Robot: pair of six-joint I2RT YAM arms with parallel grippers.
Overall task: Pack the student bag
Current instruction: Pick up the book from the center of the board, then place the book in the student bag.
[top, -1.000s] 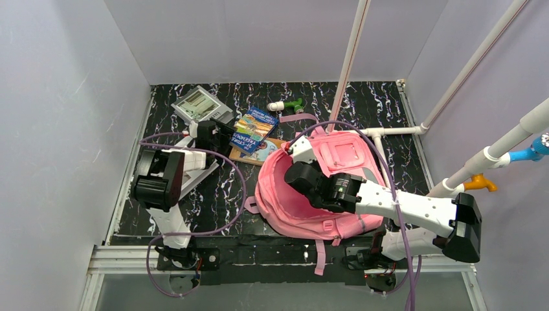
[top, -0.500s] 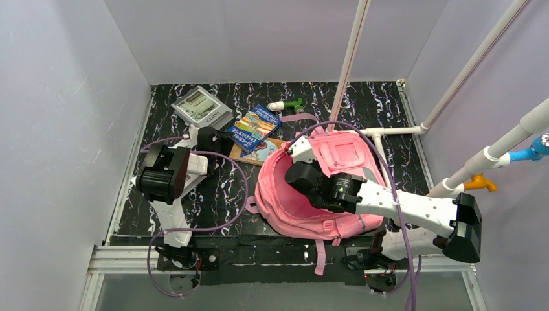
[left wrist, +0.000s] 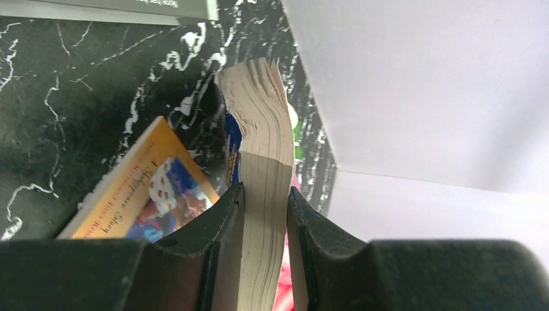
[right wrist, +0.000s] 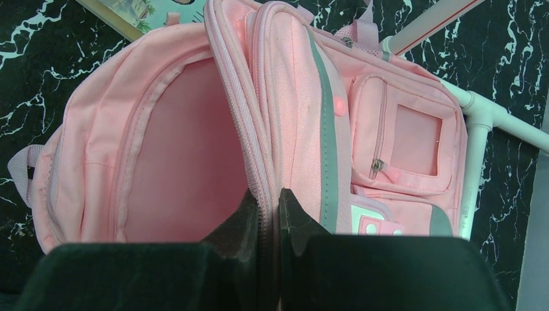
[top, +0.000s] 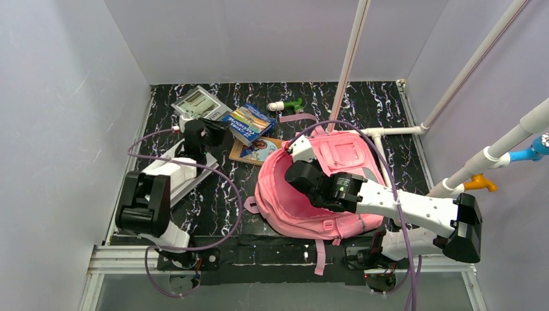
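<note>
Item 1, near right of worktop (top: 213,194): student bag (top: 336,162), lying open, the visible part of the main compartment showing nothing inside. The right claw (right wrist: 270,202) is clenched on the zip edge, holding the mouth apart. Item 2, farther left: left claw (left wrist: 265,194) clamped on the page block of a thick blue paperback (top: 248,122), which appears lifted off the worktop. Item 3, just beyond the bag's mouth: 1 orange-covered book (top: 256,150), flat. Item 4, far side: grey book and white-and-green object (top: 287,105). Step in hand, as judged: carrying the paperback to the bag. Next move calls for swinging it right and nearer, over the mouth, lowering it inside, then releasing.
</note>
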